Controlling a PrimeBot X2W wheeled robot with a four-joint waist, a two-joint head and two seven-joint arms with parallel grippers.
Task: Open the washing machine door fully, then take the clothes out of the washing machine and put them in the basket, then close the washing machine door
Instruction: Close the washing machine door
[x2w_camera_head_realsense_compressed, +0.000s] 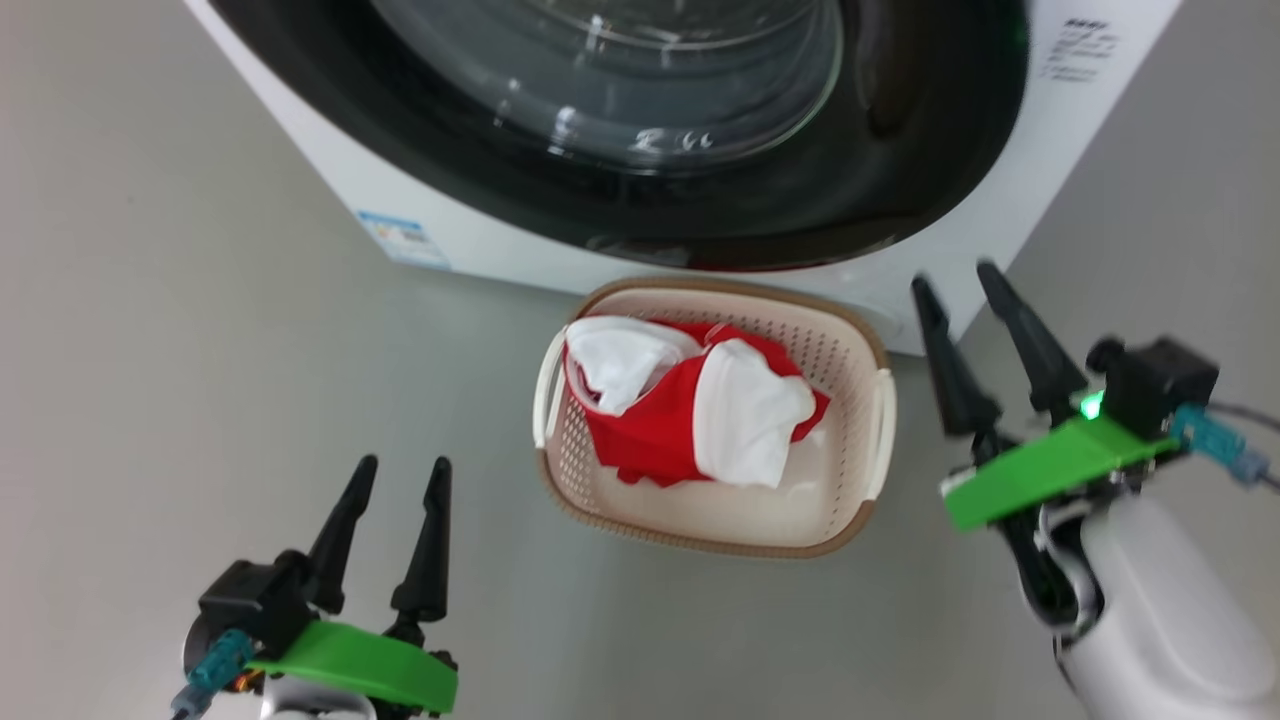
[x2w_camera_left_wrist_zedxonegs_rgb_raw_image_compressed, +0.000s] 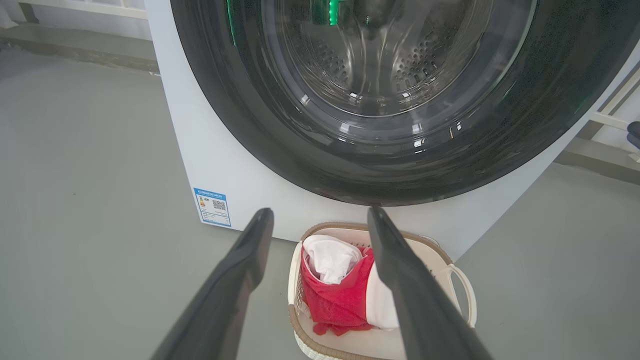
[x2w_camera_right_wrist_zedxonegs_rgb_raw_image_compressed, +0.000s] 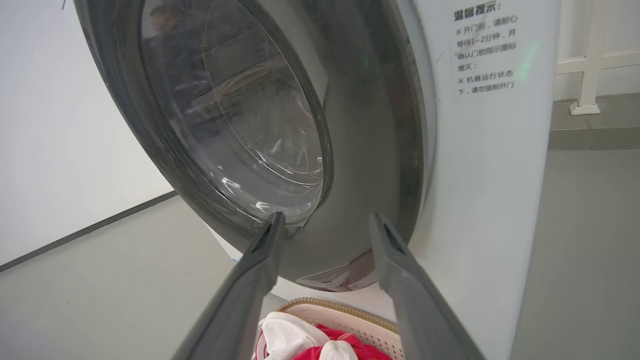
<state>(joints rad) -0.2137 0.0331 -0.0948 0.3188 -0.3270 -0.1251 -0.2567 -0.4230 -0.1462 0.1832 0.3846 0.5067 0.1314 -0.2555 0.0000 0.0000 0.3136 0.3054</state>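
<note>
My left gripper (x2w_camera_head_realsense_compressed: 404, 462) and right gripper (x2w_camera_head_realsense_compressed: 954, 277) both stand spread and empty, either side of the basket (x2w_camera_head_realsense_compressed: 720, 515) where the red and white clothes (x2w_camera_head_realsense_compressed: 660, 420) lie heaped. Beyond, the door (x2w_camera_head_realsense_compressed: 700, 205) looks shut against the washing machine (x2w_camera_head_realsense_compressed: 480, 240). To be sure of the latch I'd push squarely on its black rim, fingers clear of the basket.

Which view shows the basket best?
Head view: the whole basket, rim and both handles, clothes inside. Left wrist view: near end cropped, a finger of the left pincer covers part. Right wrist view: the far rim and some wall at the bottom edge.
</note>
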